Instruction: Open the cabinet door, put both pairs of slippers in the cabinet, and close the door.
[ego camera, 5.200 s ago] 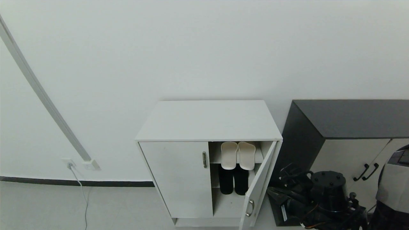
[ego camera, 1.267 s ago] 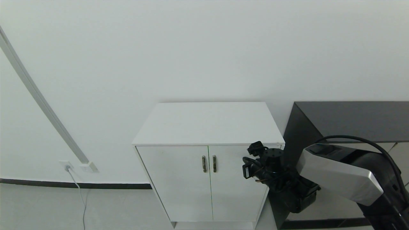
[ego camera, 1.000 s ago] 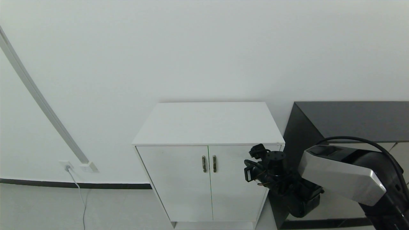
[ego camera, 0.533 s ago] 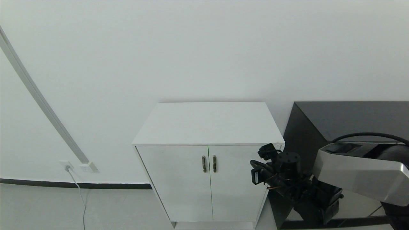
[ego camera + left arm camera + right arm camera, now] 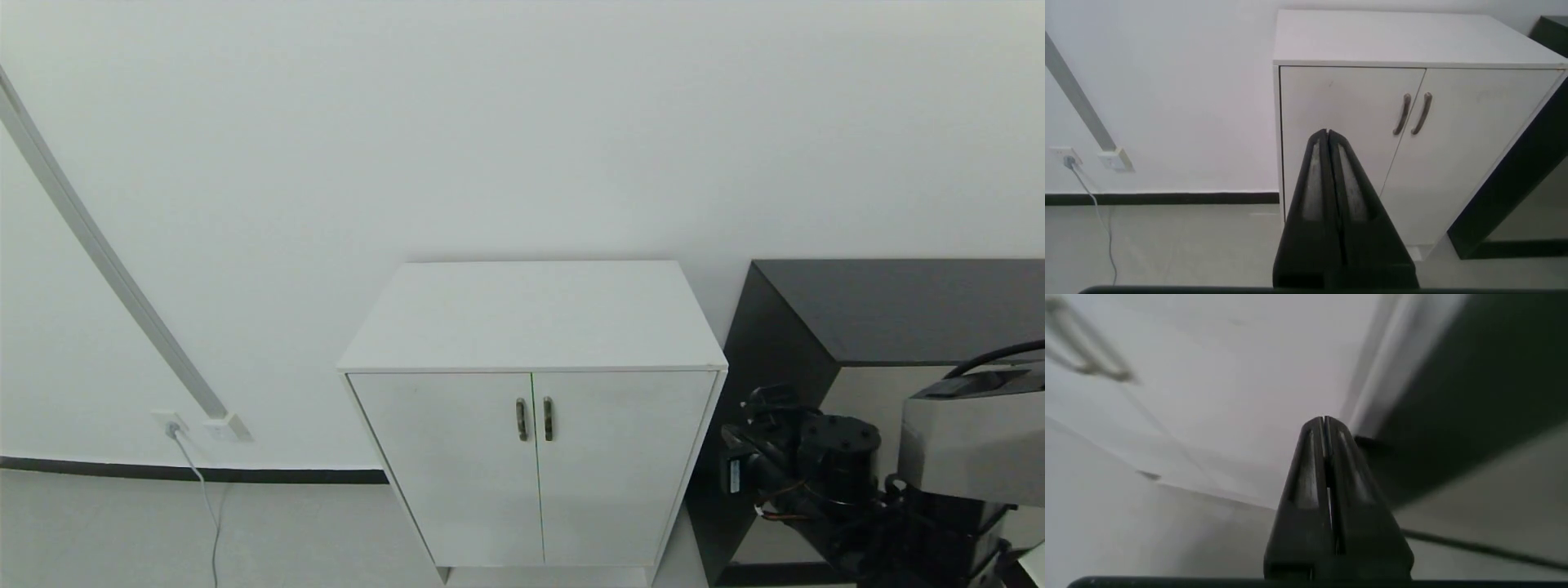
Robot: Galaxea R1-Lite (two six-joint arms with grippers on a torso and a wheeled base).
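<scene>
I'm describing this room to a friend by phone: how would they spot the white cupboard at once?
Along the plain white wall stand two cabinets side by side. The white cabinet is the one nearer the wall socket, its two doors shut and meeting at a pair of slim upright handles. Unlike the dark cabinet next to it, it is white all over.

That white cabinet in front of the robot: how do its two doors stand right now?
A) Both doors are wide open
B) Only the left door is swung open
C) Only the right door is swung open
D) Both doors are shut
D: in the head view both doors of the white cabinet lie flush with its front, and their two handles sit side by side at the middle seam.
</scene>
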